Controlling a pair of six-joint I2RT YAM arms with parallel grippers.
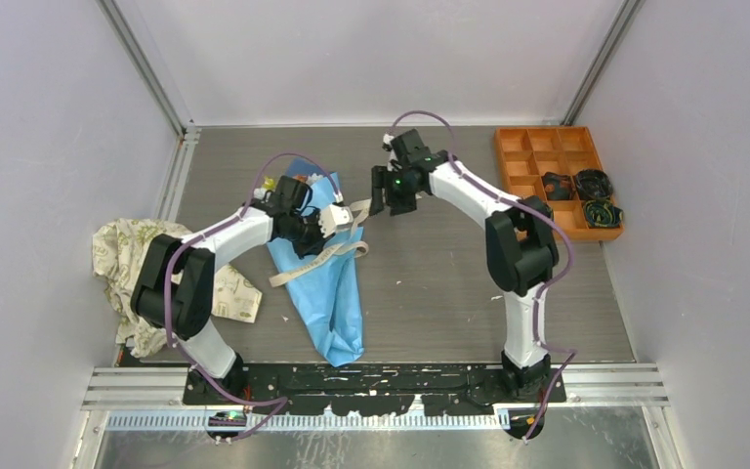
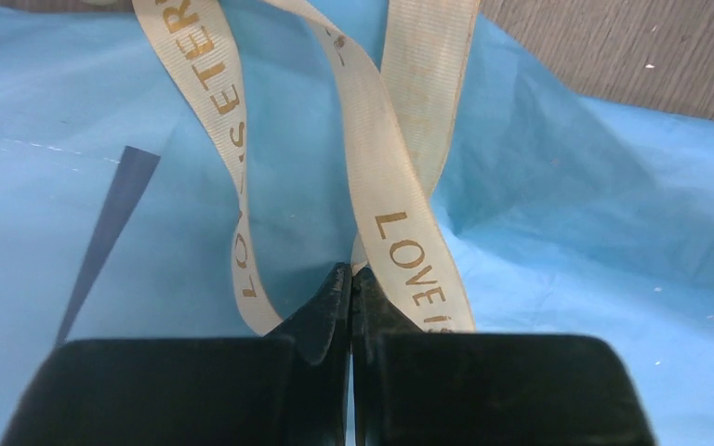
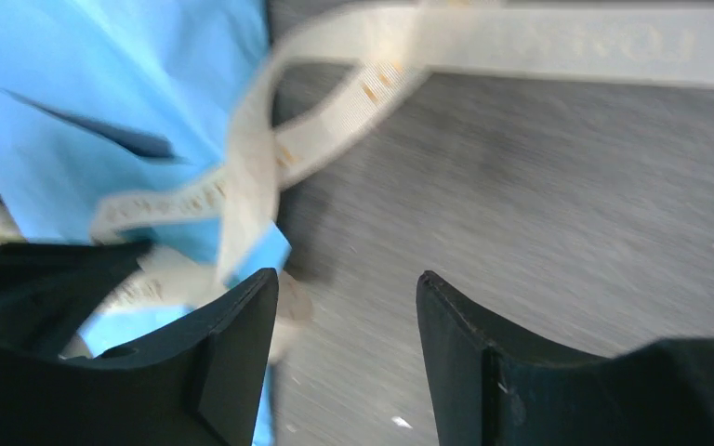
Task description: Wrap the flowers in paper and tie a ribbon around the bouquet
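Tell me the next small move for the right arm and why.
Probably bring the right gripper to the loose ribbon strand ahead of it and pinch it. Its jaws stand open and empty over the table, while the left gripper is shut on the ribbon above the paper, so tightening likely needs a second hold.

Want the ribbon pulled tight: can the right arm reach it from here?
Probably yes: the right pincer stands open right beside the ribbon, nothing between them; the left pincer holds another stretch.
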